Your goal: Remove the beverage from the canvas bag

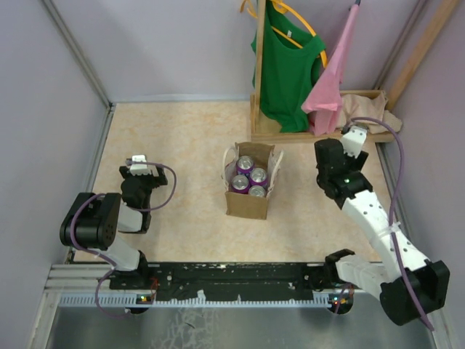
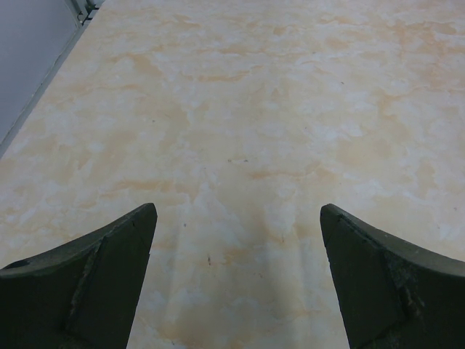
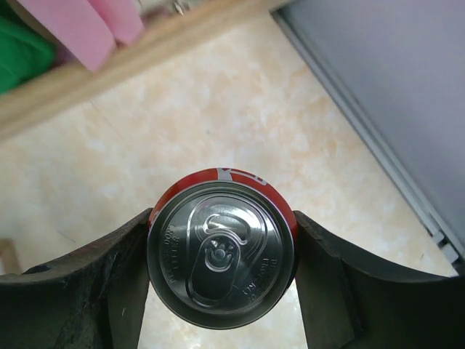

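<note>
The canvas bag (image 1: 246, 203) stands open in the middle of the table, tan-brown with pale handles. Several purple-topped beverage cans (image 1: 245, 164) stand upright inside it. My right gripper (image 1: 331, 164) is to the right of the bag, apart from it. In the right wrist view my right gripper (image 3: 222, 227) is shut on a red beverage can (image 3: 221, 254), one finger on each side, seen from above its silver lid. That can is hidden under the gripper in the top view. My left gripper (image 1: 138, 173) is left of the bag. Its wrist view shows it (image 2: 238, 218) open and empty over bare table.
A wooden rack (image 1: 259, 87) at the back right holds a green shirt (image 1: 287, 65) and a pink garment (image 1: 330, 83); its base board (image 3: 109, 69) runs just beyond the right gripper. Grey walls (image 3: 392, 87) close in on the left, right and back.
</note>
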Robot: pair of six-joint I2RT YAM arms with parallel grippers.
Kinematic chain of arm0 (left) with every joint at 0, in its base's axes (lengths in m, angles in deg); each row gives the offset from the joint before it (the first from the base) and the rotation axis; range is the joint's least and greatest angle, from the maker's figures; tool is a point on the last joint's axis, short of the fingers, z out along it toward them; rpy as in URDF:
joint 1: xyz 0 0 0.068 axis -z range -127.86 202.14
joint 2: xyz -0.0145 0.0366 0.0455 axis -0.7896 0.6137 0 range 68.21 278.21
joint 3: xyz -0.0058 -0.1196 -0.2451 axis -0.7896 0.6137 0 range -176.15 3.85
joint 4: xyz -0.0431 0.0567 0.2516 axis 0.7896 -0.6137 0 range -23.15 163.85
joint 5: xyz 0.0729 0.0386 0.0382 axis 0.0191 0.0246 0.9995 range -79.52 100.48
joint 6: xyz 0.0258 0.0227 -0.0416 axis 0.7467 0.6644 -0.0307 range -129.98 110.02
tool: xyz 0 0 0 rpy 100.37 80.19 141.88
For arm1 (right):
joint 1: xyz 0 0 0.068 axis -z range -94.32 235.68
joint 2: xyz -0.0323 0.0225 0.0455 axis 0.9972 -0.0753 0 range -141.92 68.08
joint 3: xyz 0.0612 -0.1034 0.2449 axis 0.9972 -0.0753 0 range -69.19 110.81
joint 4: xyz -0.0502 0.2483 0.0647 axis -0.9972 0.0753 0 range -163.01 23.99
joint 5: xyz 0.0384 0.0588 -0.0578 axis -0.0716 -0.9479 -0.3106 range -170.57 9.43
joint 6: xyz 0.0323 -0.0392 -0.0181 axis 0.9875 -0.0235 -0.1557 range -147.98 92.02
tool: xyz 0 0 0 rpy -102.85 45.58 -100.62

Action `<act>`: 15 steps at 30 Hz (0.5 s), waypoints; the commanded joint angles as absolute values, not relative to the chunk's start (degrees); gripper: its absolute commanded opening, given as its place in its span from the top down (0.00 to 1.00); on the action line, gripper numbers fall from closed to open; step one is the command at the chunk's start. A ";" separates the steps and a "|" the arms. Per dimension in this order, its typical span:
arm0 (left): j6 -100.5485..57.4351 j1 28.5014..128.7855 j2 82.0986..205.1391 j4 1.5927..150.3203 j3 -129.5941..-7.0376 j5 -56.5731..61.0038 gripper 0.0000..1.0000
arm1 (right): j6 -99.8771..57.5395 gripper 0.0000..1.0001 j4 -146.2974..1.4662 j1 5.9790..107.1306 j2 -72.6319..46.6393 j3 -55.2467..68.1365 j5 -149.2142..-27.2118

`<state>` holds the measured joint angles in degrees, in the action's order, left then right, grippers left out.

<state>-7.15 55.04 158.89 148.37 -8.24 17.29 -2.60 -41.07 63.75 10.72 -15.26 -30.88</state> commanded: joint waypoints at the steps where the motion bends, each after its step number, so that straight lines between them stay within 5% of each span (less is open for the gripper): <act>1: -6.81 55.39 159.57 149.44 -8.98 16.99 0.00 | -0.26 1.00 -49.01 68.34 8.84 -18.26 -39.12; 15: -6.83 55.33 159.55 149.44 -8.98 16.98 0.00 | -6.42 1.00 -71.96 68.98 1.82 -27.39 -49.23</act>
